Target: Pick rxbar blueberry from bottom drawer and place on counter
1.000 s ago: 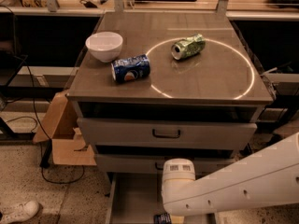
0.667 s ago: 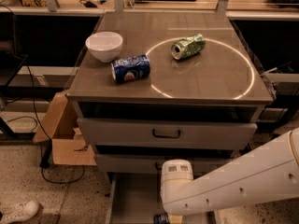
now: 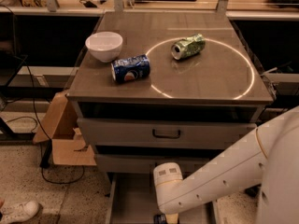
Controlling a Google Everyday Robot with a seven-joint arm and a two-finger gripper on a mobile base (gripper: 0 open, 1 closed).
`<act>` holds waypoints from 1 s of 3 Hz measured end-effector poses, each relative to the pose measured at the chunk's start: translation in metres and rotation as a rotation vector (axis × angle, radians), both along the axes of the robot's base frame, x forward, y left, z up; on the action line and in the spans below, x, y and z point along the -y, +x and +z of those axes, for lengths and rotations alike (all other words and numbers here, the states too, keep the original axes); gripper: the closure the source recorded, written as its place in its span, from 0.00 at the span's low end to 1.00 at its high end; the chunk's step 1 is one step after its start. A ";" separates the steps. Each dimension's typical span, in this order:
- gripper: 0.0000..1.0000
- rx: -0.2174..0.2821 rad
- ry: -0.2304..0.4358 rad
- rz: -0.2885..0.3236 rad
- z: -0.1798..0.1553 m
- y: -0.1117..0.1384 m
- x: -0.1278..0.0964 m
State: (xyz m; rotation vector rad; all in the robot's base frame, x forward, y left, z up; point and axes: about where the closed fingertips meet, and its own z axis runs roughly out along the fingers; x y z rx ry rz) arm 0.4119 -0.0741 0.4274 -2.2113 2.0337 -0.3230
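The rxbar blueberry (image 3: 160, 219), a small flat dark-blue wrapper, seems to lie at the frame's lower edge inside the open grey metal bottom drawer (image 3: 134, 200), just left of the lowered gripper (image 3: 171, 218). Whether the gripper clasps it cannot be told, and the bar's long axis and lettering are hidden. Beyond, the glossy grey-brown counter (image 3: 210, 73) carries a dented blue Pepsi can (image 3: 131, 69).

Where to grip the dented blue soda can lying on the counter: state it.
Grip the dented blue soda can across its mid-body, coming from above. It lies on its side on the grey-brown counter, ends pointing sideways, so its curved flanks face front and back. The gripper is low over the grey bottom drawer.
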 end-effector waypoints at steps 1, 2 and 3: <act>0.00 -0.041 -0.053 0.000 -0.043 -0.003 0.022; 0.00 -0.084 -0.090 -0.020 -0.069 -0.009 0.046; 0.00 -0.093 -0.090 -0.022 -0.074 -0.012 0.047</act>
